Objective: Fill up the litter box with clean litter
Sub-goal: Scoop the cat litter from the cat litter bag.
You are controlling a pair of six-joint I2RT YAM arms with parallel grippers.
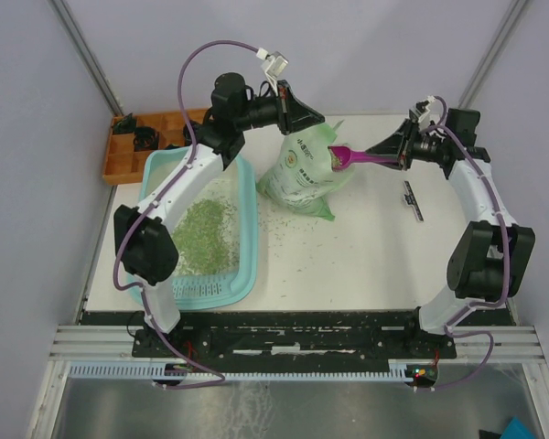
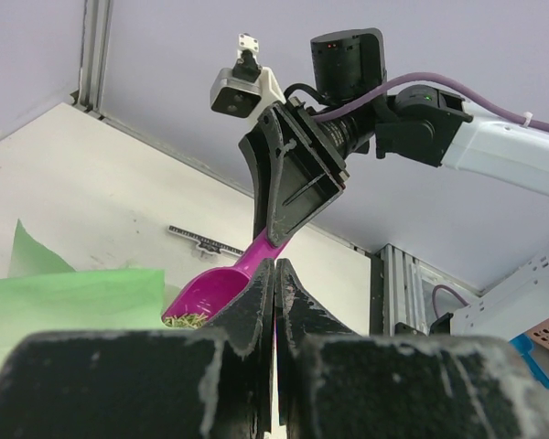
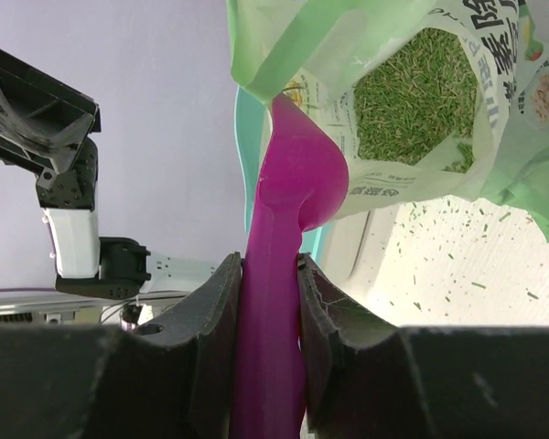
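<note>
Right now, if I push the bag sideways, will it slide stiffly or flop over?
Probably flop: the bag is thin, creased film with a crumpled open mouth. The litter inside likely makes it bottom-heavy, so it may slump and spill rather than slide cleanly.

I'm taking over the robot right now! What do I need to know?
Left end effector: shut, up at the top of the bag; I can't tell if it pinches the bag.
Right end effector: shut on the scoop, whose bowl is at the bag's mouth with a little litter in it.
Litter box: left of the bag, with a patch of litter inside.
Done: some litter in.
Left: more scoops. Stray bits lie on the table.
</note>
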